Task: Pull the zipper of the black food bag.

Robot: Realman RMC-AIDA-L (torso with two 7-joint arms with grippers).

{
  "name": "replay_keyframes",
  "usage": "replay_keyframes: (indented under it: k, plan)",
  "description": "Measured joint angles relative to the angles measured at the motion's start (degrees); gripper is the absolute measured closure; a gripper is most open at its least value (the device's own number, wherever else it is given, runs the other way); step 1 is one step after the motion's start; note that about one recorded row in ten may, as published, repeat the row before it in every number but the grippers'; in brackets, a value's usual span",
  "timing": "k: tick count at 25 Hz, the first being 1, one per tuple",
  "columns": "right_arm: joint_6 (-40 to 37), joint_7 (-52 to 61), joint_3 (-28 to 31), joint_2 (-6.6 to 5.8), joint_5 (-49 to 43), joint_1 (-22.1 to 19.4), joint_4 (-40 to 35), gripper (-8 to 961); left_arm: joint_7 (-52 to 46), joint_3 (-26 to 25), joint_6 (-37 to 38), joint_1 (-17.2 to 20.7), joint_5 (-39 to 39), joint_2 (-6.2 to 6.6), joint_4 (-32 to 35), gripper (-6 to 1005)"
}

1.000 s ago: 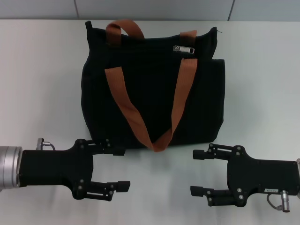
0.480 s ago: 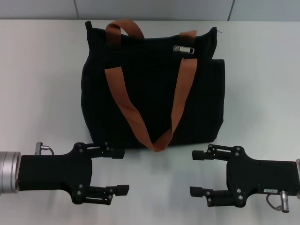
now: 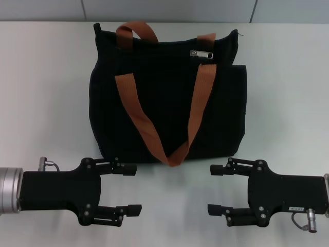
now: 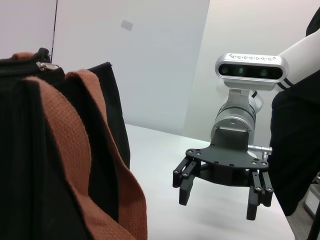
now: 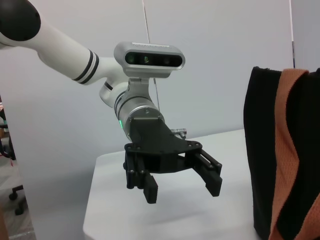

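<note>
The black food bag (image 3: 164, 98) lies on the white table, one of its two rust-orange handles (image 3: 198, 110) draped over its front, the other looped up at its top edge. The silver zipper pull (image 3: 201, 53) sits on the zip line at the bag's top edge, toward its right end. My left gripper (image 3: 135, 189) is open, low over the table just in front of the bag's left corner. My right gripper (image 3: 211, 189) is open, in front of the bag's right corner. They face each other, and neither touches the bag. The left wrist view shows the bag (image 4: 30, 165), the zipper pull (image 4: 47, 65) and the right gripper (image 4: 220, 202).
The white table (image 3: 46, 103) extends on both sides of the bag. A grey wall runs behind the table's far edge (image 3: 169, 10). The right wrist view shows the left gripper (image 5: 182, 189) and the bag's side (image 5: 262, 150).
My left gripper has drifted slightly toward the table's front edge. The right gripper, the bag and the zipper pull have not visibly moved.
</note>
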Motion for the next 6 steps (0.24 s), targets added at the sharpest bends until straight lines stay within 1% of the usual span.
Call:
replay_keyframes:
  k: [6]
  plan:
    - [-0.11,0.11,0.00,0.00,0.00,0.03,0.00,179,0.42,-0.03,-0.03,0.23,-0.01,0.00,0.00,193]
